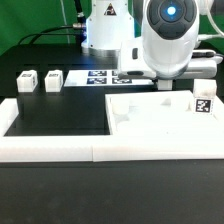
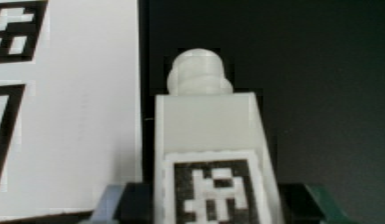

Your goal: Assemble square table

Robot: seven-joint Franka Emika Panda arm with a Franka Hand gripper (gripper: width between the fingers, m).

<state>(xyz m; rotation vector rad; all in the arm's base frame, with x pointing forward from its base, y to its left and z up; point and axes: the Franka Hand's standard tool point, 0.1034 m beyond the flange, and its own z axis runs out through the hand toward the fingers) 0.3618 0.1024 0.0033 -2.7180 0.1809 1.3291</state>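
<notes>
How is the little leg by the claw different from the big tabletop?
The leg post is small and blocky with a rounded tip; the tabletop is big and flat. The leg post lies on the black mat between the claw's fingers; the tabletop rests by the border wall, not in the claw. Both are white.

1. White robot arm [image 1: 165, 45] looming over the back of a black counter [image 1: 55, 125].
2. Large white tabletop [image 1: 150, 118] lying flat toward the exterior view's right, in front of the arm.
3. Tagged leg post [image 1: 204, 103] upright at that tabletop's right edge.
4. Two more leg posts [image 1: 27, 80] side by side, slightly apart, at the far left.
5. Marker board [image 1: 100, 77] flat between those and the arm.
6. Low white wall [image 1: 100, 152] along the front and left.
</notes>
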